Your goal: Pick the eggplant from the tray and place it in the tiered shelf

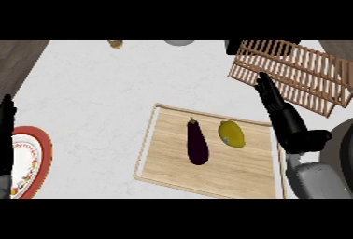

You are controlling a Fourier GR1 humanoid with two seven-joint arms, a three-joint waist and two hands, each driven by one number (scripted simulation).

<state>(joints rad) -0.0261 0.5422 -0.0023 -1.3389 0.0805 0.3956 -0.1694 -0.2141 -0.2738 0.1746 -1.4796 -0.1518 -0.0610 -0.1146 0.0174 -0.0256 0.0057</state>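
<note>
A dark purple eggplant lies lengthwise on the wooden tray, stem end pointing away from me. Next to it on the right sits a yellow lemon. The tiered shelf, made of wooden slats, stands at the back right of the counter. My right hand hovers at the tray's right edge, fingers straight and pointing toward the shelf, holding nothing. It is right of the lemon and apart from the eggplant. My left hand rests open at the far left edge.
A plate with a red rim lies at the left edge under my left hand. A small brown item and a grey round object sit at the counter's far edge. Dark floor shows at both upper corners.
</note>
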